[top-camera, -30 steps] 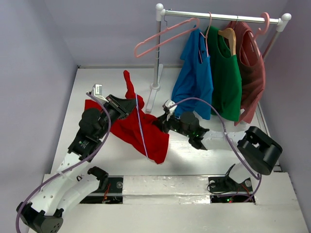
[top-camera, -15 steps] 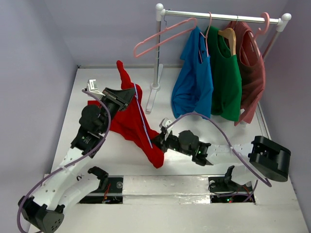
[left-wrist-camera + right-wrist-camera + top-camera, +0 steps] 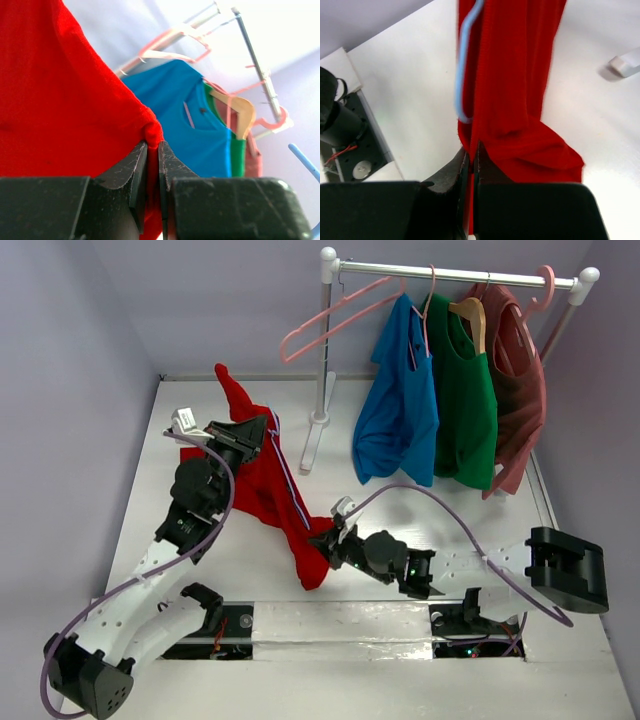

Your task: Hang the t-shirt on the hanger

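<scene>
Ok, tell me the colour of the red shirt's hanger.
Light-blue hanger, clearest from the right wrist.

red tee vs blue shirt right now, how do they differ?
Support: the red tee is pinched between the left gripper and the right gripper; the blue shirt hangs from the rail on a pink hanger.
Shape: the red tee is bunched into a slanted strip; the blue shirt drapes straight down at full width.
Shared: both are plain, single-colour tops.
</scene>
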You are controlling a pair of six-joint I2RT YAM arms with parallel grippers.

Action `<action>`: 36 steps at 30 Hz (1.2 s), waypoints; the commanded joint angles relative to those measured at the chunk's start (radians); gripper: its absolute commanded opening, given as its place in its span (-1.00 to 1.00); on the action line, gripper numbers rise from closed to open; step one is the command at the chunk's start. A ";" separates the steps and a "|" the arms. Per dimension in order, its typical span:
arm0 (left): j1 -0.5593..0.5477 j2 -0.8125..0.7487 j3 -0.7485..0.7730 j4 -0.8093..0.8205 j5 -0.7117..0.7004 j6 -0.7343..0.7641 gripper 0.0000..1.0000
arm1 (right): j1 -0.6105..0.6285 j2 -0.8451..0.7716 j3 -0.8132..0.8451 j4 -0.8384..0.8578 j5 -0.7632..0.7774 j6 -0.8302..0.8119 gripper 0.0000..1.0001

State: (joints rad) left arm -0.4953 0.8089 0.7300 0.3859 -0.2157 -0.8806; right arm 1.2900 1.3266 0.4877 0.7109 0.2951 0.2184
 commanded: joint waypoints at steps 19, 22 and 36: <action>-0.032 -0.007 -0.234 0.266 0.004 -0.053 -1.00 | 0.172 0.137 0.534 -0.743 0.331 0.199 -1.00; -0.032 -0.037 -0.238 0.202 0.061 -0.077 -1.00 | 0.144 0.203 0.562 -0.795 0.317 0.248 -1.00; -0.032 -0.040 -0.313 0.120 0.114 -0.086 -1.00 | 0.154 -0.082 0.485 -0.929 0.170 0.290 0.46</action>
State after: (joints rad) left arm -0.5240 0.7712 0.4179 0.4610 -0.1101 -0.9565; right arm 1.4349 1.3033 0.9546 -0.2043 0.5079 0.5358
